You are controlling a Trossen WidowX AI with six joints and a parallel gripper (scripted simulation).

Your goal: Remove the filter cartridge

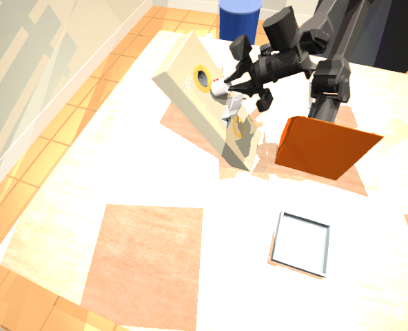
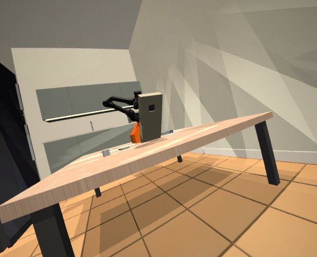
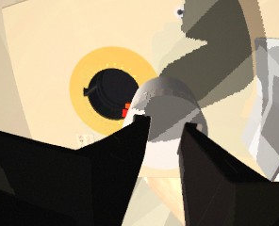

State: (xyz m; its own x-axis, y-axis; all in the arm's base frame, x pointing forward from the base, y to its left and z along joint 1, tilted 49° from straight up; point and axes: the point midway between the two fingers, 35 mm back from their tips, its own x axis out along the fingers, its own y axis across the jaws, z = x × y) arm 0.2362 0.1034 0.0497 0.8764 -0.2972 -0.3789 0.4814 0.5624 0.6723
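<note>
The round filter cartridge (image 1: 219, 88) (image 3: 164, 101) is a light grey-white cylinder with red marks on its side. It is out of its socket and held in the air in front of the panel face. The gripper (image 1: 228, 84) (image 3: 167, 121) is shut on the cartridge, with its fingertips at the two slots on its face. The service panel (image 1: 194, 103) (image 2: 151, 124) (image 3: 41, 61) is a beige upright slab. Its upper socket, inside a yellow ring (image 1: 198, 85) (image 3: 80, 113), is dark and empty. The shallow grey tray (image 1: 276, 238) stands nearer the front of the table, at lower right in the top view.
A grey bracket-like part (image 1: 233, 103) (image 3: 271, 108) juts from the panel beside the cartridge. A second yellow ring (image 1: 235, 132) is lower on the panel. A large orange block (image 1: 322, 145) (image 2: 135, 135) stands between arm and tray. A small pale cylinder (image 2: 106, 152) stands on the table.
</note>
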